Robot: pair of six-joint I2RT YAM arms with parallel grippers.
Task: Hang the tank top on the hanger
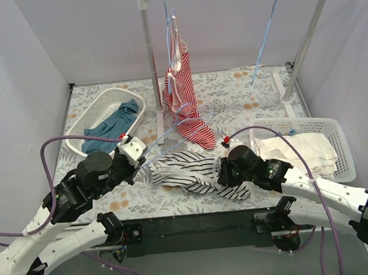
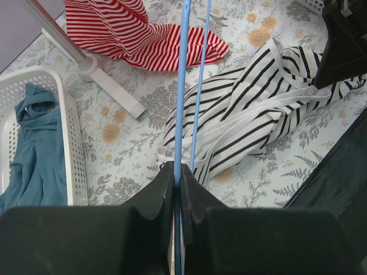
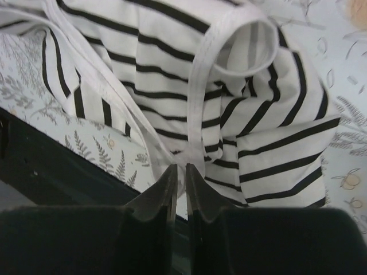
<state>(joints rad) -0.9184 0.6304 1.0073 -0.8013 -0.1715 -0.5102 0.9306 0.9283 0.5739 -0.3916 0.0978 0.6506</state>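
Observation:
The tank top (image 1: 193,170), white with thin black stripes, lies crumpled on the floral table between the arms. It also shows in the left wrist view (image 2: 258,109) and the right wrist view (image 3: 229,103). My left gripper (image 1: 139,156) is shut on a wire of the pale-blue hanger (image 1: 165,136). In the left wrist view the hanger (image 2: 184,86) runs straight out from that gripper (image 2: 177,172) over the top's left edge. My right gripper (image 1: 228,172) is at the top's right end. In the right wrist view it (image 3: 179,172) is just opening over the top's white edging.
A red-and-white striped top (image 1: 181,87) hangs from the white clothes rack (image 1: 148,51) and trails onto the table. Another blue hanger (image 1: 265,35) hangs on the rail. A white basket (image 1: 107,99) holds a blue garment (image 1: 113,125). A right basket (image 1: 341,144) holds white cloth.

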